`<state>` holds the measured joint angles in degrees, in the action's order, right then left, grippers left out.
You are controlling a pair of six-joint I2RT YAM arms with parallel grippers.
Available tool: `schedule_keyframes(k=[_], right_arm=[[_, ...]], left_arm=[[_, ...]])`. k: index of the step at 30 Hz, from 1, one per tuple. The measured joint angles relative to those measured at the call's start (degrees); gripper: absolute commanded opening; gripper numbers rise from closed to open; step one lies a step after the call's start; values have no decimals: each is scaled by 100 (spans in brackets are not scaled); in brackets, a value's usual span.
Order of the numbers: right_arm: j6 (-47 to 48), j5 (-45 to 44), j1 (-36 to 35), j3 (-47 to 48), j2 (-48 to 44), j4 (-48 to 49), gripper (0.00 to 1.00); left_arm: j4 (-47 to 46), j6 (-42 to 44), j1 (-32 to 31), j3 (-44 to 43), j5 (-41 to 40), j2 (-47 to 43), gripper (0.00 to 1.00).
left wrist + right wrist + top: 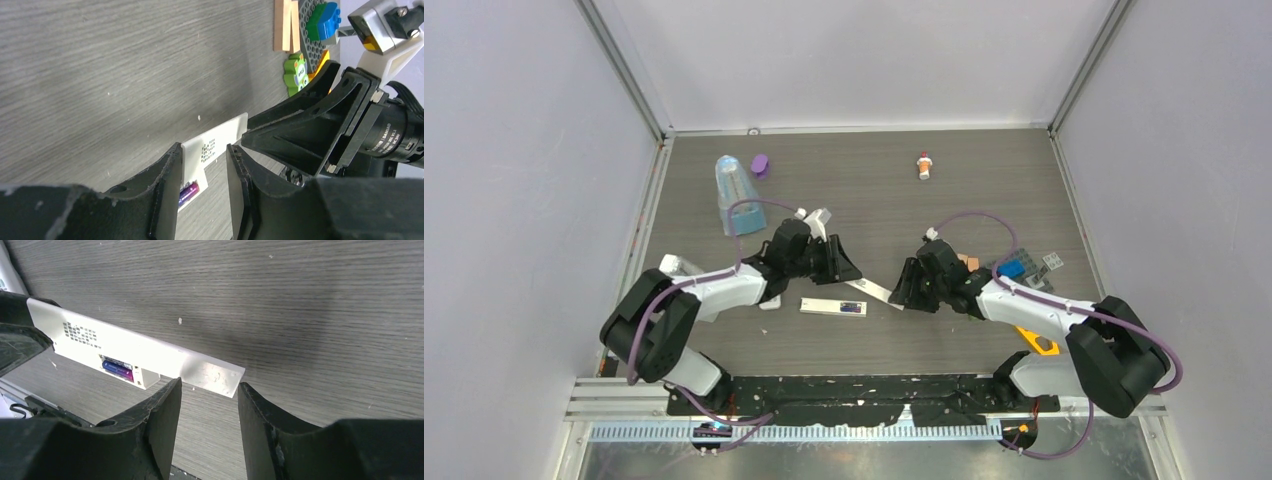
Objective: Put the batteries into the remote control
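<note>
The remote control's battery cover bridges the two sets of jaws, a flat white piece with rows of little dark marks toward the left gripper's (202, 148) end and a plain pale stretch toward the right gripper's (209, 383) end. The right jaws are at that plain end, one fingertip by the near long edge and the other by the corner of the short end. The left jaws stand a little apart with the marked end between them. One finger (167, 170) lies against the piece, but the view is too close to tell whether the other presses it.

Just below the left jaws, on the robot's side of them, the remote, a narrower white bar (822, 306), lies flat on the table (300, 300). The bay at the end of the bar nearer the right jaws is open, and a purple battery (121, 373) lies in it lengthwise. From the right wrist the cover hides only part of the bar.

Behind the right gripper sits a grey studded plate (310, 42) carrying a blue-and-green brick (324, 17). Wooden blocks (283, 25) touch its edge and a green toy piece (296, 75) sits beside it. Well beyond the left jaws a clear pouch (736, 190) lies with a purple lump (760, 165) just beside it; what the pouch holds is too small to make out. A small red-and-white bottle (924, 166) lies far beyond the right jaws.
</note>
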<state>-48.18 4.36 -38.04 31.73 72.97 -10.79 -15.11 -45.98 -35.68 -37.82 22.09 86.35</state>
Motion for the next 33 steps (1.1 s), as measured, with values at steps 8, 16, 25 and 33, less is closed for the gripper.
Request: schedule_keyframes(k=[8,16,25,33], right_arm=[[33,188,-66,0,-9,4,50],[48,306,-173,0,-7,52,50],[48,415,-240,0,149,227,50],[9,490,-243,0,330,538,50]], left_arm=[[387,-7,-116,299,-4,-481,36],[625,-20,-140,595,-87,-925,27],[645,-66,-140,710,-101,-1078,25],[525,-264,-133,870,-35,-1073,25]])
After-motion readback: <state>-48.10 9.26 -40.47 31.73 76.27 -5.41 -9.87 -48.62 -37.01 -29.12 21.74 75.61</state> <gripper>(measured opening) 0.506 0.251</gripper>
